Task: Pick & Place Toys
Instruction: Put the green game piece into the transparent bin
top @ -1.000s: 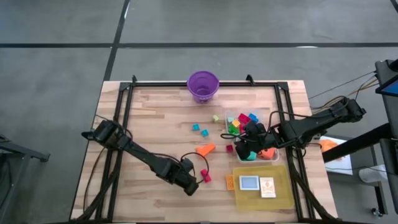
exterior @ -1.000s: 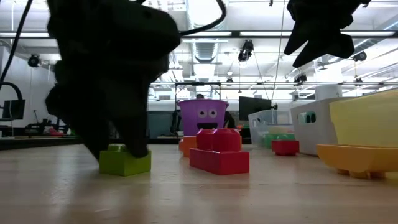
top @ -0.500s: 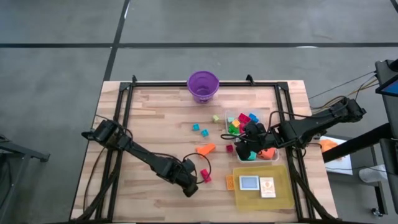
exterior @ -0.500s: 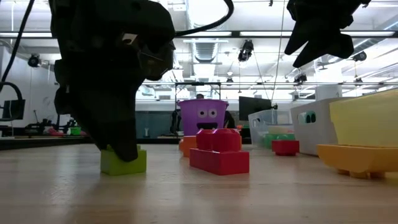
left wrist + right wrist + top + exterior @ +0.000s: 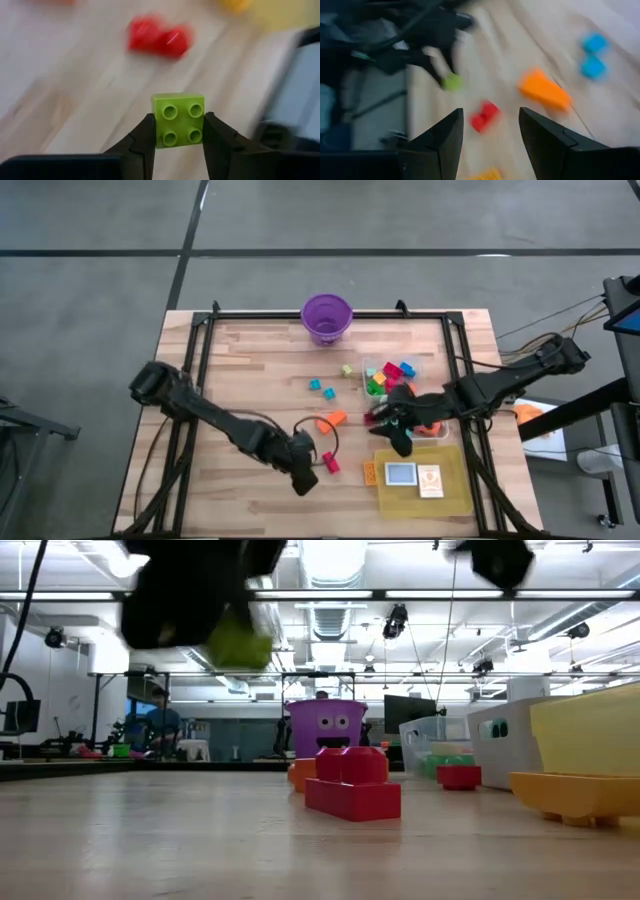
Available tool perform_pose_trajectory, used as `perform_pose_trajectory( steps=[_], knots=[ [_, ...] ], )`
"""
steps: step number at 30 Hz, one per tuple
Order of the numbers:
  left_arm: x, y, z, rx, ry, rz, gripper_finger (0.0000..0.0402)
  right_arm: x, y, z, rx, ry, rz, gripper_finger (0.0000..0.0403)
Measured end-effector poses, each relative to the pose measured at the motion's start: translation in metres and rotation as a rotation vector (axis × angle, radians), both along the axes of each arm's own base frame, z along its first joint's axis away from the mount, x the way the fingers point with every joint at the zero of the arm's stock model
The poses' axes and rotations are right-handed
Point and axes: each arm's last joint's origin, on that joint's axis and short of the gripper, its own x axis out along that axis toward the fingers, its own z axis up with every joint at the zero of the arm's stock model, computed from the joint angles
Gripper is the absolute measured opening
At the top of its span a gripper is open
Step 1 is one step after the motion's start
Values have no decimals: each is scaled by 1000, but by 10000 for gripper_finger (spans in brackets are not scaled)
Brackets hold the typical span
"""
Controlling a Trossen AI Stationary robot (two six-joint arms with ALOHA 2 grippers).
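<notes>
The left gripper (image 5: 179, 135), jaws clamped on the green block (image 5: 178, 120), now holds it raised off the surface (image 5: 250, 380) beside the red block (image 5: 329, 464), while the right gripper (image 5: 397, 442), jaws apart and empty, has shifted toward the yellow tray (image 5: 458, 498).

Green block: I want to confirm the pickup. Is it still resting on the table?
No: in the low view the green block hangs well above the table, and the left gripper clamps it.
</notes>
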Motion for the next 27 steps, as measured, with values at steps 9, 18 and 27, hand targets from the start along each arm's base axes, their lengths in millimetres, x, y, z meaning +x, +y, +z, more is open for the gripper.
perform_pose_trajectory(
  steps=[9,18,27],
  knots=[
    [8,61,113,-102,-628,88,109,2,23,60,-367,-268,6,187],
    [19,109,148,-203,-919,108,109,23,39,122,-743,-269,18,187],
    [19,120,161,-233,-1028,85,109,34,33,134,-735,-84,-39,214]
  ],
)
